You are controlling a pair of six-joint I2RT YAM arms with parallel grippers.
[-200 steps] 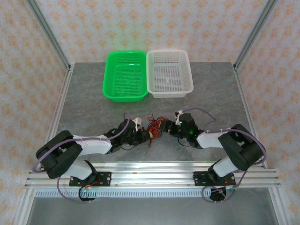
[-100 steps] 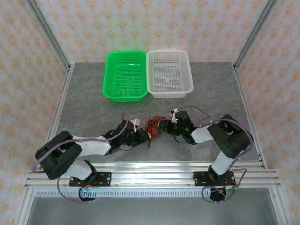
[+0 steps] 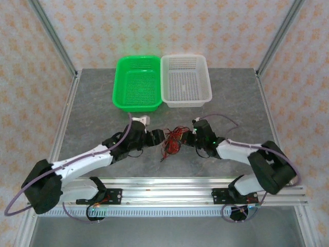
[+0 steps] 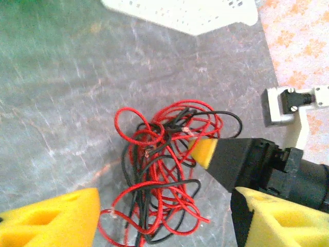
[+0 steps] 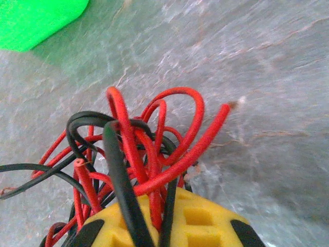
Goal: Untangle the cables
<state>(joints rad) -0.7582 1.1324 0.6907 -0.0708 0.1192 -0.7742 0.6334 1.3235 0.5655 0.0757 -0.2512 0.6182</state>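
A: Where do the cables [image 3: 172, 140] sit?

B: Red and black, one knot on the table [image 3: 92, 118], near-centre, well apart from the green basket [image 3: 136, 82] and the white basket [image 3: 185, 80] at the far side.

A: Claws?

B: The right gripper [image 3: 188, 139] is clamped on the knot's right side, strands pinched. The left gripper [image 3: 159, 137] is spread wide at the knot's left, gripping nothing.

Black-and-white arms [image 3: 82, 159], purple-grey cables [image 3: 222, 116], seemingly foam-yellow pincer pads [image 4: 51, 218].
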